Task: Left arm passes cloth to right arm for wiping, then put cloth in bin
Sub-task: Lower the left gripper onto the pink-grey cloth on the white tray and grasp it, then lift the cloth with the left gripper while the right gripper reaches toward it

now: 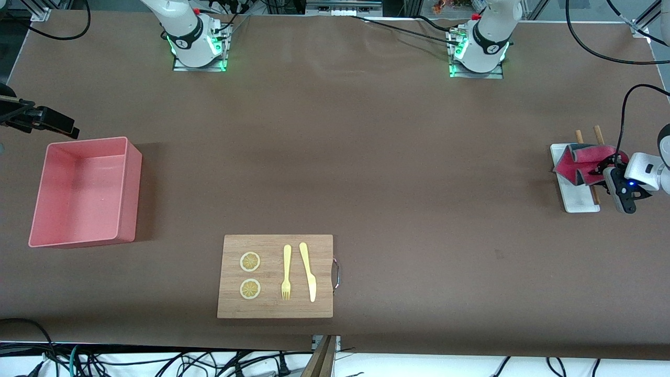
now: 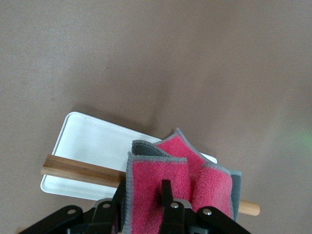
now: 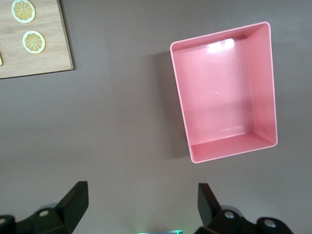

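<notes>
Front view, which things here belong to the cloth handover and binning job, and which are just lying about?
Job:
- cloth, on the white tray
- bin
- left pincer, at the cloth
- right pincer, open, waiting above the table beside the bin

Lying about:
- white tray
- cutting board
- lemon slices
- fork
- knife

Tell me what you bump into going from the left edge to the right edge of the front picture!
Right gripper → bin → lemon slices → fork → knife → cloth on the white tray → left gripper.
</notes>
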{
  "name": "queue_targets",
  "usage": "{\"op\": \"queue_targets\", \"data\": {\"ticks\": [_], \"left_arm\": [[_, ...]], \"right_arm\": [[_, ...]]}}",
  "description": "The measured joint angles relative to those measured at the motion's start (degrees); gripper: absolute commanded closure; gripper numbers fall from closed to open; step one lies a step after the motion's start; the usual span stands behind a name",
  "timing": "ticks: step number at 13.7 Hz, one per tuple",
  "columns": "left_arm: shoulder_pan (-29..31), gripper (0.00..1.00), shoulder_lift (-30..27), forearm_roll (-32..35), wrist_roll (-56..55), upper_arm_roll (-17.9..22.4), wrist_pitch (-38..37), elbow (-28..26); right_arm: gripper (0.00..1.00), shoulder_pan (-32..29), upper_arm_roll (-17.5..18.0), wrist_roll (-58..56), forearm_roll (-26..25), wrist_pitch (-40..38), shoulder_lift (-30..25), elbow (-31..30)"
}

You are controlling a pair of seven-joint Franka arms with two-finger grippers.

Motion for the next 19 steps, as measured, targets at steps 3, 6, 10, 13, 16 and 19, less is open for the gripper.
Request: {"op": "queue_targets", "data": {"ticks": [3, 6, 10, 13, 16, 19], "left_arm": [[0.00, 1.00, -0.04, 0.00, 0.06, -0.01, -1.27, 0.07], [0.04, 1.00, -1.51, -0.03, 0.11, -1.30, -2.01, 0.90], [-1.37, 1.00, -5.33, -0.09, -3.29, -5.04, -11.02, 6.81], [-6.17, 1.00, -6.11, -0.21, -11.82, -5.55, -19.77, 13.31], [-13.30, 1.00, -6.13, -2.10, -22.22, -5.68, -25.92, 18.27], [-20.43, 1.00, -5.92, -10.89, -36.28, -5.70, -27.74, 19.12]], "right_arm": [[0.01, 0.00, -0.02, 0.00, 0.00, 0.00, 0.00, 0.00], [0.01, 0.00, -0.02, 0.00, 0.00, 0.00, 0.00, 0.00], [0.01, 0.00, -0.03, 0.00, 0.00, 0.00, 0.00, 0.00], [0.01, 0.00, -0.05, 0.04, 0.00, 0.01, 0.04, -0.01], [0.01, 0.05, -0.01, 0.04, 0.05, 0.46, 0.34, -0.07], [0.01, 0.38, 0.45, 0.03, 0.34, 0.49, 2.08, -0.44]]}}
